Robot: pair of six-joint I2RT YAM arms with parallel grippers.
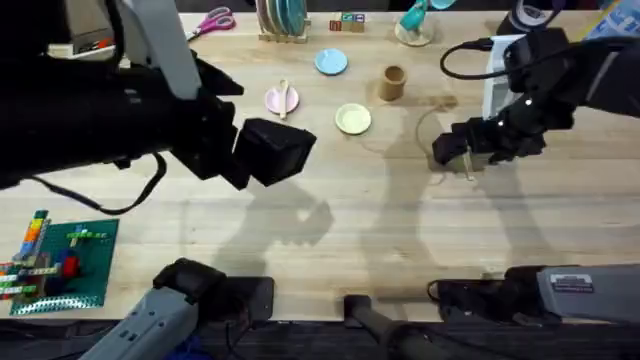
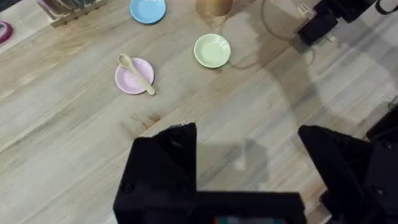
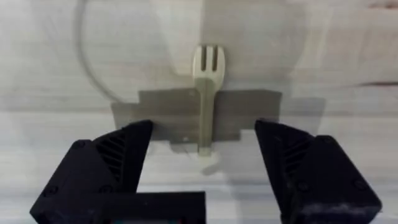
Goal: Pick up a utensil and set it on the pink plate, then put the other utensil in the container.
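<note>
Hovering with jaws spread wide, the right gripper (image 3: 204,163) is straddling the fork (image 3: 206,93) lying flat on the table at three o'clock, needing a centred, low pinch on the thin handle before carrying toward the cup (image 1: 393,82).

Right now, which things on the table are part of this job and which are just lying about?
Job: spoon lying on the pink plate; fork on the table between the right hand's open fingers; brown container.

Lying about: blue plate, yellow plate, scissors, brick board.
</note>
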